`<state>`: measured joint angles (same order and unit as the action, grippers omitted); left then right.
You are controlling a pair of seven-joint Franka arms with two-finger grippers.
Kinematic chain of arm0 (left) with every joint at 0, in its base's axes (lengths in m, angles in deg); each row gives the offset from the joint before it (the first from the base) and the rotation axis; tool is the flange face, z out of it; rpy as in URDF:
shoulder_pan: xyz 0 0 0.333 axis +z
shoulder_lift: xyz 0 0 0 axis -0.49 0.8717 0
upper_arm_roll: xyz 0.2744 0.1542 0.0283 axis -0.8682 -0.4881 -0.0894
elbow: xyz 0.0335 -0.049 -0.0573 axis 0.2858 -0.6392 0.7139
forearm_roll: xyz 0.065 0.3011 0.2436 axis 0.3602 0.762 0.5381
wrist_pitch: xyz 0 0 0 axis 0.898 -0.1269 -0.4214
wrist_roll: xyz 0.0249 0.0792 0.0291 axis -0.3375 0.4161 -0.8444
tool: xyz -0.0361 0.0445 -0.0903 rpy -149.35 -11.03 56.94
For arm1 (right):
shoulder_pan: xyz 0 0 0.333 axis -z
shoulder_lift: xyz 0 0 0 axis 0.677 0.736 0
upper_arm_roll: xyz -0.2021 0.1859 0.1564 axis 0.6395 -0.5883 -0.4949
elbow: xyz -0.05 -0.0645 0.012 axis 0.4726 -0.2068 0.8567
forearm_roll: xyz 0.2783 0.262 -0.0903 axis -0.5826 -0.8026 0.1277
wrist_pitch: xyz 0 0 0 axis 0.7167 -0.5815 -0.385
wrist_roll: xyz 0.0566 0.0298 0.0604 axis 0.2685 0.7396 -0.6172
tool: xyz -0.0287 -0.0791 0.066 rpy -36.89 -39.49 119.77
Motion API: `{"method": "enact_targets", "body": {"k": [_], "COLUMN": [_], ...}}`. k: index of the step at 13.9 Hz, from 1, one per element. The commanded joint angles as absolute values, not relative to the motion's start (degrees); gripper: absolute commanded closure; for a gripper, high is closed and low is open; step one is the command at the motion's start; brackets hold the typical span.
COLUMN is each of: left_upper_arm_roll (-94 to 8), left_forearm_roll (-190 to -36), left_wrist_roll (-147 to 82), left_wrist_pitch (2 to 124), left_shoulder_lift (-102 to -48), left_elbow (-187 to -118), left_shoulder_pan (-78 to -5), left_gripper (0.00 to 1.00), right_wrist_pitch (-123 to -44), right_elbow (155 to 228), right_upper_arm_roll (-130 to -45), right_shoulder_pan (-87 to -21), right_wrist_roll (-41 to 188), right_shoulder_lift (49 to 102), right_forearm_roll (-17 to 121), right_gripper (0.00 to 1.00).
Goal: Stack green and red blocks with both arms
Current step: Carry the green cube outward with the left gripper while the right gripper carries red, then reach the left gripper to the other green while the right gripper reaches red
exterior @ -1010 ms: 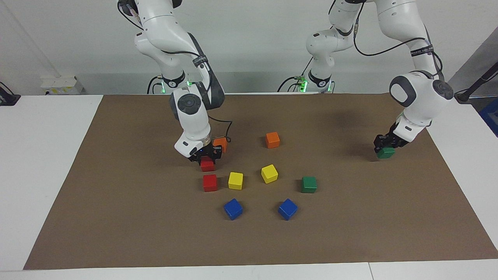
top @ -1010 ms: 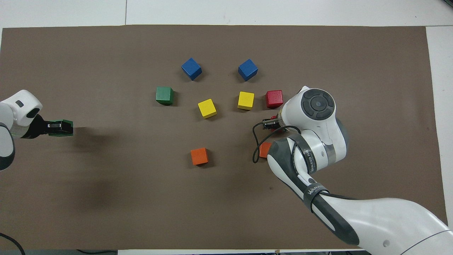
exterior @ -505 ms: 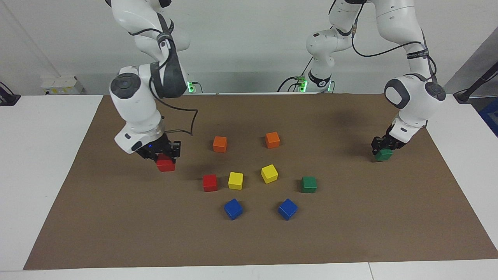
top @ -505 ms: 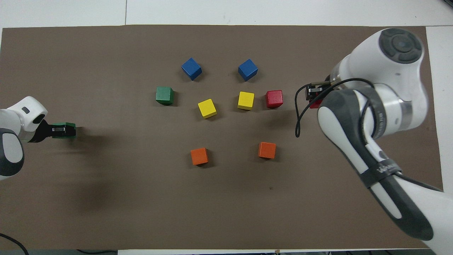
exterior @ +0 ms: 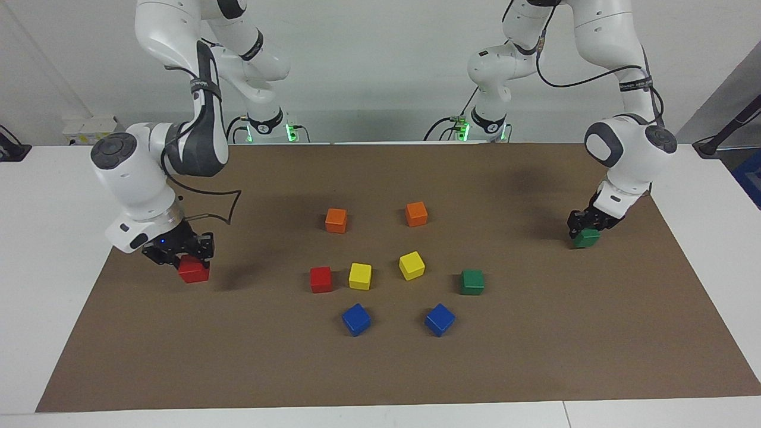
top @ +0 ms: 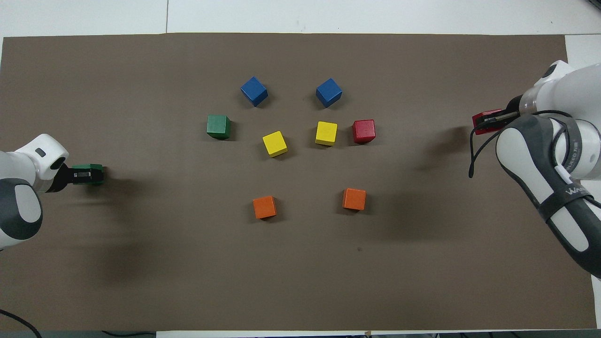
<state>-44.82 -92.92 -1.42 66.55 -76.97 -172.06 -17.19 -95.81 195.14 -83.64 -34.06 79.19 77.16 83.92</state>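
Note:
My right gripper (exterior: 189,260) is shut on a red block (exterior: 194,271) low over the brown mat (exterior: 380,368), near the right arm's end of the table. From overhead, that red block (top: 481,123) shows at the right gripper (top: 487,122). Toward the other end, my left gripper (exterior: 586,228) is shut on a green block (exterior: 587,238) just above the mat, and the same green block (top: 90,173) sits in the left gripper (top: 82,174) overhead. A second red block (exterior: 321,279) (top: 364,131) and a second green block (exterior: 472,282) (top: 218,126) rest on the mat mid-table.
Between the loose red and green blocks lie two yellow cubes (exterior: 359,276) (exterior: 411,265). Two blue cubes (exterior: 356,319) (exterior: 439,319) sit farther from the robots, and two orange cubes (exterior: 336,220) (exterior: 416,214) sit nearer to them. White tabletop (exterior: 53,238) borders the mat.
My right gripper carried its red block from beside the orange cube out toward the right arm's end of the mat. My left gripper sank slightly with its green block.

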Motion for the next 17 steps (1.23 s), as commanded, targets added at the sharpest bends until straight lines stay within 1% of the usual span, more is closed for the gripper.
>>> {"method": "enact_targets", "body": {"k": [1,3,4,5,6,10,12,13,14,15,16,17], "left_upper_arm_roll": [-44.6,-44.6,-44.6,-44.6,-44.6,-44.6,-44.6,-44.5,-44.5,-44.4,-44.5,-44.5], "left_forearm_roll": [-92.8,-92.8,-92.7,-92.7,-92.7,-91.2,-91.2,-91.1,-91.1,-91.1,-91.1,-91.1], "left_wrist_roll": [-0.9,-0.7,-0.7,-0.7,-0.7,-0.7,-0.8,-0.7,-0.7,-0.9,-1.6,-4.4], "left_wrist_pitch": [68.7,69.9,70.0,70.3,70.5,70.4,68.9,64.9,59.0,51.3,45.6,42.2], "left_shoulder_lift": [-77.1,-77.0,-77.0,-77.0,-77.0,-76.9,-77.0,-76.9,-76.6,-75.1,-73.2,-71.4], "left_elbow": [-173.0,-173.0,-173.0,-173.0,-172.9,-172.5,-170.6,-167.2,-161.9,-154.3,-147.9,-142.3], "left_shoulder_pan": [-16.6,-16.6,-16.6,-16.6,-16.6,-16.5,-16.5,-16.7,-17.5,-18.4,-20.9,-24.0], "left_gripper": [1.00,1.00,0.83,0.07,0.00,0.00,0.00,0.00,0.00,0.00,0.00,0.00], "right_wrist_pitch": [-96.9,-97.1,-98.0,-98.8,-98.9,-99.0,-99.3,-99.3,-99.3,-99.5,-100.4,-101.1], "right_elbow": [196.2,197.1,197.7,198.3,198.6,200.0,200.1,200.2,200.2,200.2,200.2,200.6], "right_upper_arm_roll": [-84.4,-84.4,-84.5,-84.5,-84.5,-84.5,-84.5,-84.5,-84.5,-84.5,-84.5,-84.5], "right_shoulder_pan": [-33.8,-34.5,-34.7,-34.8,-34.8,-34.8,-34.7,-34.8,-34.8,-34.7,-34.7,-34.7], "right_wrist_roll": [79.5,78.6,78.4,78.4,78.4,78.5,78.4,78.3,78.3,78.3,78.3,78.3], "right_shoulder_lift": [77.4,77.4,77.4,77.3,77.4,77.4,77.5,77.5,77.7,78.4,78.6,79.0], "right_forearm_roll": [83.6,83.5,83.5,83.5,83.5,83.5,83.5,83.5,83.5,83.5,83.5,83.5], "right_gripper": [1.00,1.00,1.00,1.00,1.00,1.00,1.00,1.00,1.00,1.00,1.00,1.00]}}
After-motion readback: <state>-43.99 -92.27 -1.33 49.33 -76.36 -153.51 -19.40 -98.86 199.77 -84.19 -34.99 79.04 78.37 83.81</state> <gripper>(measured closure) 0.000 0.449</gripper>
